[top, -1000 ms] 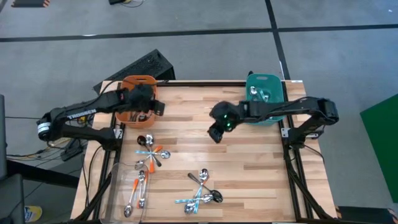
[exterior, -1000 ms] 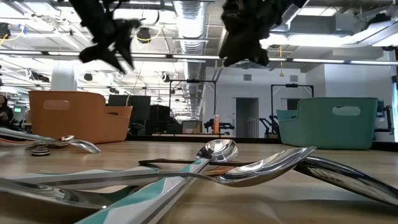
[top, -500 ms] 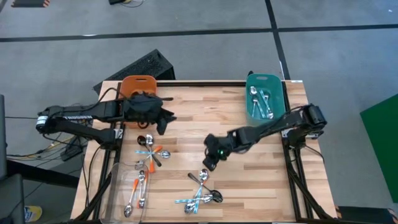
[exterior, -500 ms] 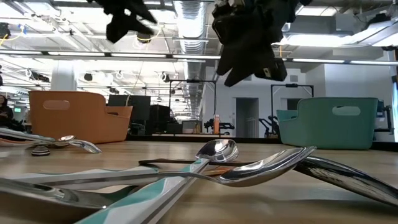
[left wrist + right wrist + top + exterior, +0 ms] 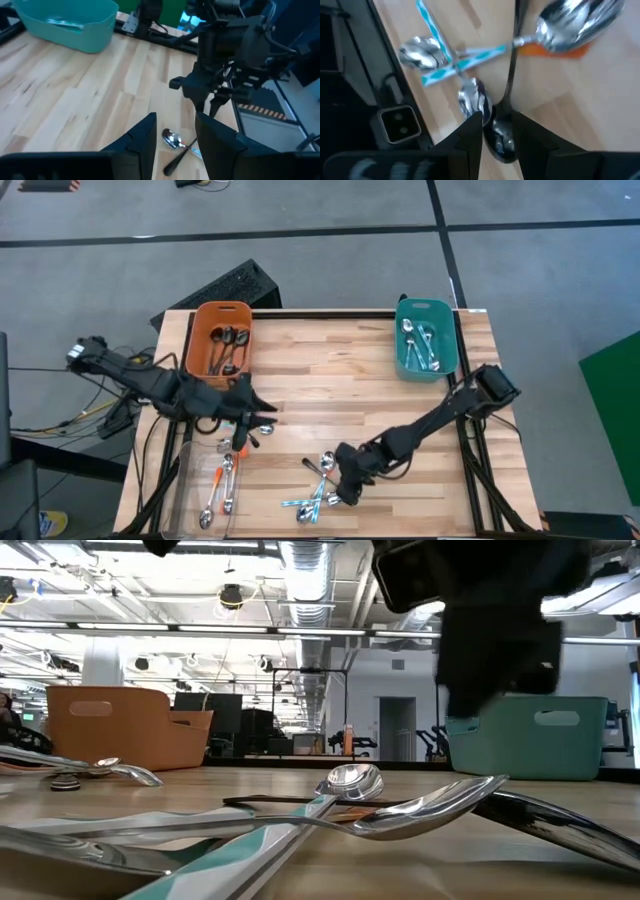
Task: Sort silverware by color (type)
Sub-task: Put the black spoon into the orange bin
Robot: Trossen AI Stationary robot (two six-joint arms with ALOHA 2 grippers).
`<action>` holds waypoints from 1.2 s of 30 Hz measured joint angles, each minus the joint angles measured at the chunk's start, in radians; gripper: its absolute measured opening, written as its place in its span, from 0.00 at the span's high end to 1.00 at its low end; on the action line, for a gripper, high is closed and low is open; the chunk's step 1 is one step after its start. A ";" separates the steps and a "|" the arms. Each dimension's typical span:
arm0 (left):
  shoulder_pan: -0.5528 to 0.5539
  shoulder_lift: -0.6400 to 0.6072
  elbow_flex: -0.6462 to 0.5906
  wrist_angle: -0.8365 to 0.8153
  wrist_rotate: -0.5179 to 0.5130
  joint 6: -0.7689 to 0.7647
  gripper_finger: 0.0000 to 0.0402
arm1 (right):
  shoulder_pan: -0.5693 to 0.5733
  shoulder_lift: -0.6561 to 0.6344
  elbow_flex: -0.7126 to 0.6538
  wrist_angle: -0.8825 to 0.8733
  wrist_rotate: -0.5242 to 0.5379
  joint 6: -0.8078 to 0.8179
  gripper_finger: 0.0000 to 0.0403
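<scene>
On the tabletop (image 5: 400,410) the spoons lie in loose heaps. One heap (image 5: 325,485), with blue handles, an orange handle and a dark spoon crossed over each other, sits at about 6 o'clock from the tabletop's centre. A second heap (image 5: 243,425) lies at about 9 o'clock, and a few orange-handled spoons (image 5: 220,490) lie toward 8 o'clock, in a clear tray (image 5: 185,480).

The orange bin (image 5: 222,313) at 11 o'clock holds dark spoons. The teal bin (image 5: 428,307) at 1 o'clock holds blue-handled ones.

The right end effector (image 5: 343,480) is low over the 6 o'clock heap. In its wrist view the fingers (image 5: 470,140) stand a narrow gap apart, straddling the bowl of the dark spoon (image 5: 500,135); they hold nothing.

The left end effector (image 5: 255,408) is well above the 9 o'clock heap. Its fingers (image 5: 142,142) are slightly parted and empty, with a dark-handled spoon (image 5: 175,142) on the wood beyond them.
</scene>
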 joint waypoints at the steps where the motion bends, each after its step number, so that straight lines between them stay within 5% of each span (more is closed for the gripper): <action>1: -0.021 0.009 0.000 0.007 -0.010 -0.002 0.70 | 0.007 0.005 0.000 0.000 0.005 -0.001 0.68; 9: -0.128 0.049 0.000 0.010 -0.081 -0.074 0.70 | 0.000 0.091 0.095 0.008 0.033 -0.011 0.68; 20: -0.156 0.054 0.000 0.006 -0.116 -0.105 0.70 | -0.013 0.274 0.422 -0.400 0.101 -0.095 0.68; 36: -0.140 0.054 0.000 -0.008 -0.192 -0.085 0.70 | 0.024 0.342 0.459 -0.505 0.028 -0.010 0.69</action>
